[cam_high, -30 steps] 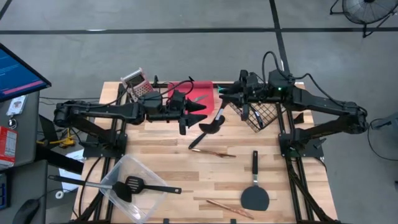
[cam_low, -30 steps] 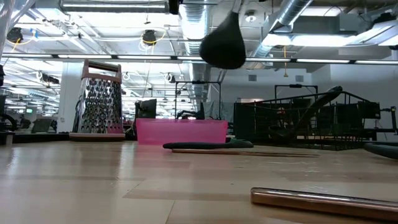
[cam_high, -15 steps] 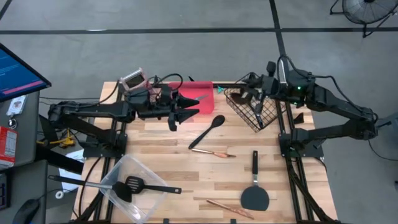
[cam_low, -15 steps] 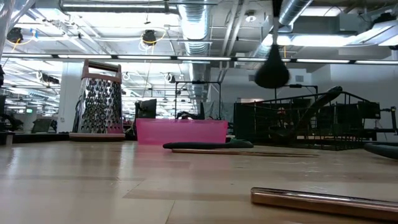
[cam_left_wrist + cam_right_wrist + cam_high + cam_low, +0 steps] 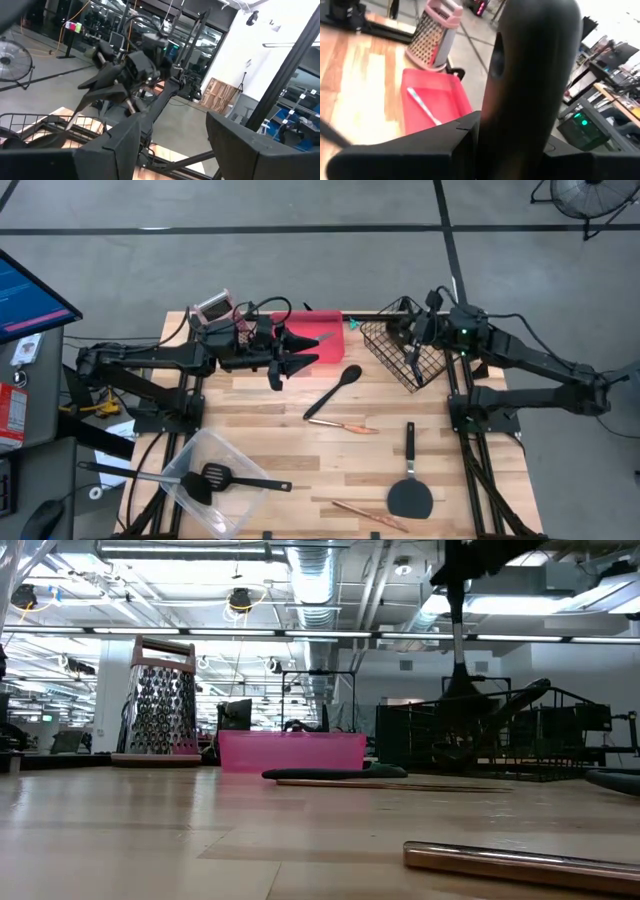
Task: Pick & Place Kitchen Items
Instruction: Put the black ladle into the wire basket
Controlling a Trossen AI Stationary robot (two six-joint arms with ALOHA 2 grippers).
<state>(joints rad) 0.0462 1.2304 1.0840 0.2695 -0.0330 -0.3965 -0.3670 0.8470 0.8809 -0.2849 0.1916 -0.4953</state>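
Observation:
My right gripper (image 5: pixel 420 338) hangs over the black wire basket (image 5: pixel 395 358) at the table's far right, shut on a black round-headed utensil (image 5: pixel 458 660). My left gripper (image 5: pixel 285 362) is open and empty (image 5: pixel 172 145) above the near edge of the pink tray (image 5: pixel 318 338), which holds a thin silver piece (image 5: pixel 422 105). A black spoon (image 5: pixel 335 390), a copper piece (image 5: pixel 345 425), a black spatula (image 5: pixel 410 480) and another copper piece (image 5: pixel 360 513) lie flat on the table. My right gripper pinches the utensil's handle (image 5: pixel 530 85) between its two fingers from the side. The utensil hangs nearly upright below the fingers, with its round head (image 5: pixel 460 688) down at the level of the basket's top rim. I cannot tell whether the head touches the basket.
A metal grater with a pink top (image 5: pixel 215 310) stands at the far left beside the tray. A clear container (image 5: pixel 215 480) at the near left holds a slotted turner (image 5: pixel 218 475) and another black utensil (image 5: pixel 130 470). Bare wood shows in the middle.
My right gripper has carried the black utensil from over the table's middle toward the right edge, to above the wire basket, and has lowered it; its head has sunk to the basket's rim. My left gripper has drawn back a little toward the left edge.

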